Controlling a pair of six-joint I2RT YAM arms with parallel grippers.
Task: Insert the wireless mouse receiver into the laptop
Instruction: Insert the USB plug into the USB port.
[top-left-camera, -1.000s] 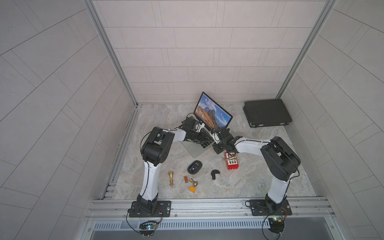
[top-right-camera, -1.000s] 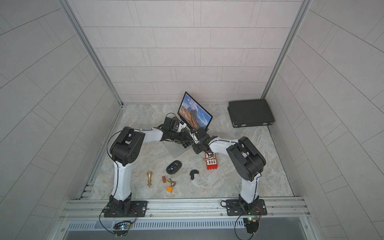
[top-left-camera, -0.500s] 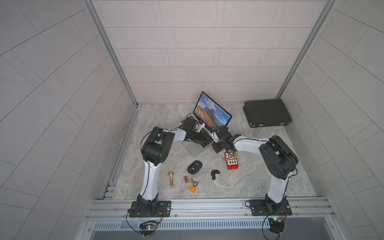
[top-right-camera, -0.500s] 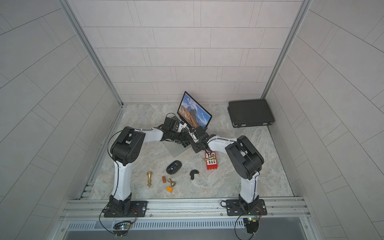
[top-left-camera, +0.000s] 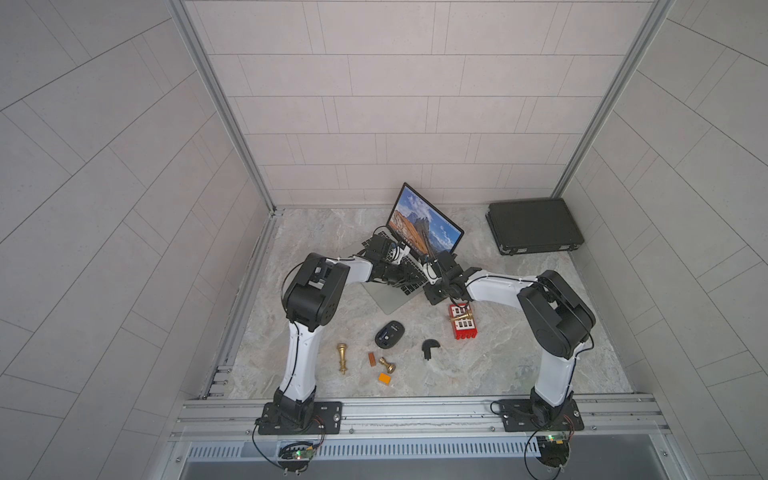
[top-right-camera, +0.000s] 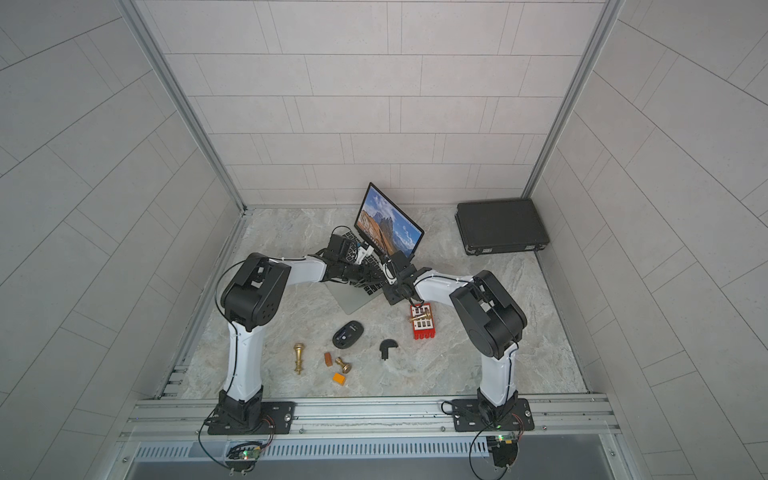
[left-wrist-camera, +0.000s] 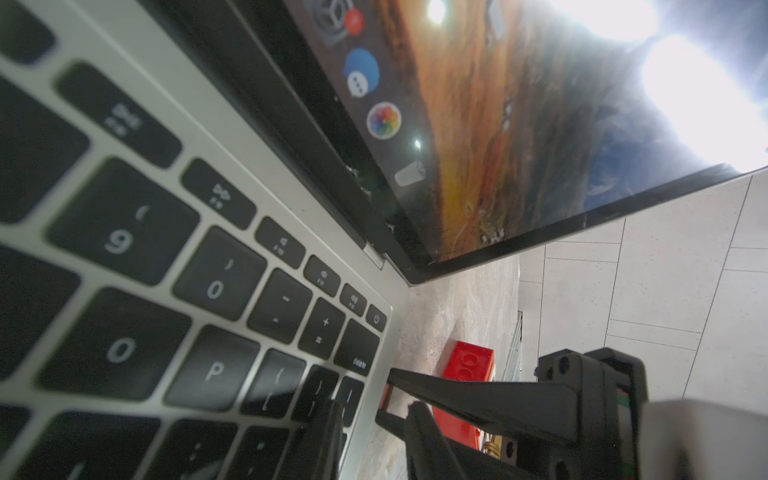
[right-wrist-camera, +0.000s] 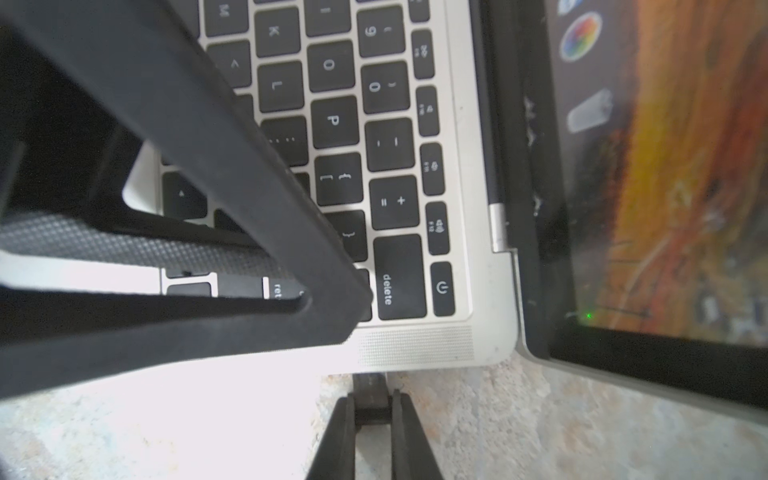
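Marble desk (top-left-camera: 519, 365), toward its back edge: the right gripper (right-wrist-camera: 372, 397), pinching the wireless mouse receiver (right-wrist-camera: 371, 388), has crept closer, and the plug now seems to touch the laptop (right-wrist-camera: 415, 345) at its side edge. Slightly spread, the left gripper (left-wrist-camera: 374, 409) rests on the keys (left-wrist-camera: 216, 286). Insertion can begin.

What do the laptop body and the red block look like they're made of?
The laptop body looks like matte silver metal, probably aluminium: even pale sheen and a fine perforated speaker grille. Its keys look like matte black plastic. The red block looks like glossy moulded plastic, with round studs on one face.
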